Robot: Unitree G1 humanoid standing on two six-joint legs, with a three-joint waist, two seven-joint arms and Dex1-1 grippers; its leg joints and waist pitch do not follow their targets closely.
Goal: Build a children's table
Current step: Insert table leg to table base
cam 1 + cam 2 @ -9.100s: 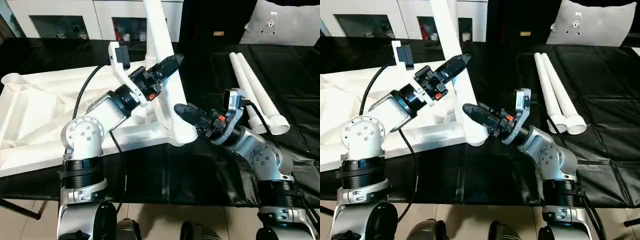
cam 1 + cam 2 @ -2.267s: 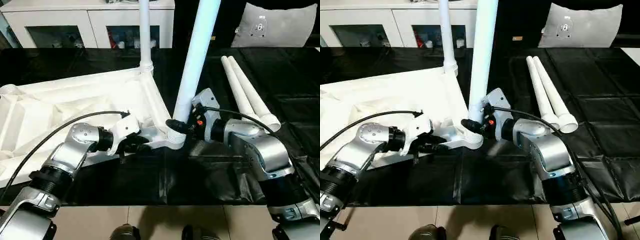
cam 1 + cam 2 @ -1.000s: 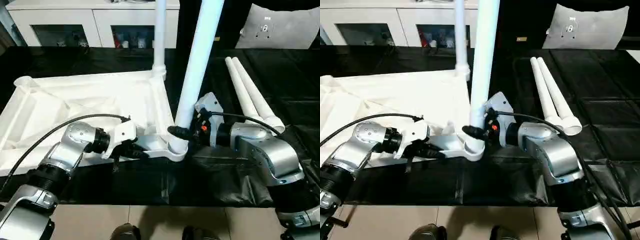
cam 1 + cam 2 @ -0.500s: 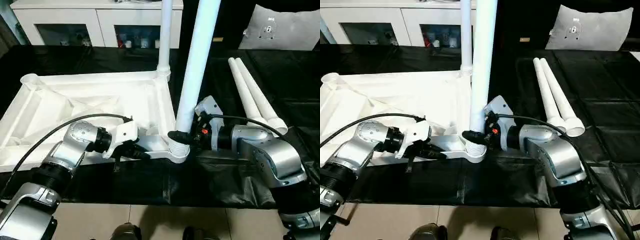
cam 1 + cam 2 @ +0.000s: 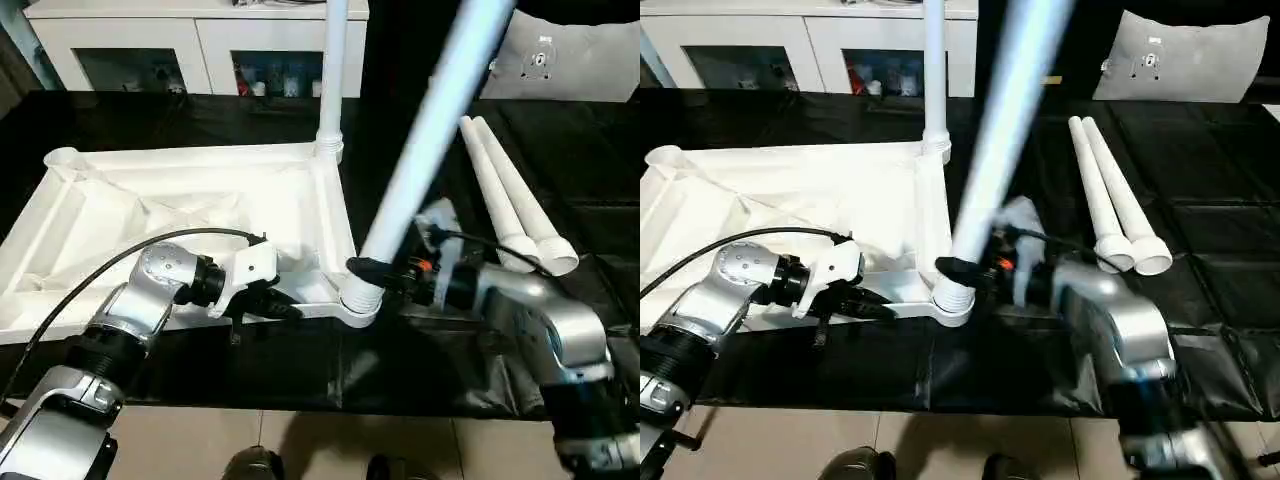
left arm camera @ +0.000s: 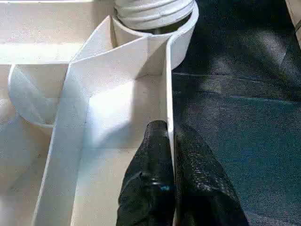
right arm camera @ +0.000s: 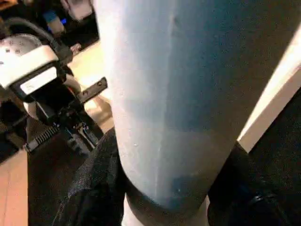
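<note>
The white table top (image 5: 180,210) lies upside down on the black cloth. One leg (image 5: 331,80) stands upright in its far right corner socket. A second leg (image 5: 430,130) sits in the near right socket (image 5: 352,305) and leans to the right. My right gripper (image 5: 366,267) is shut on this leg just above the socket, its fingers (image 7: 91,188) wrapping the tube (image 7: 164,94). My left gripper (image 5: 285,311) is shut on the top's near rim (image 6: 168,94), one finger (image 6: 153,179) on each side of the thin wall. Two more legs (image 5: 510,200) lie side by side at the right.
A white cabinet (image 5: 190,45) stands behind the table and a grey cushion (image 5: 560,60) lies at the back right. Black cloth (image 5: 420,360) covers the work surface up to its front edge, with floor below.
The leg in the near right socket has tipped from upright to leaning right, with my right arm moving along with it. My left gripper stays on the rim.
</note>
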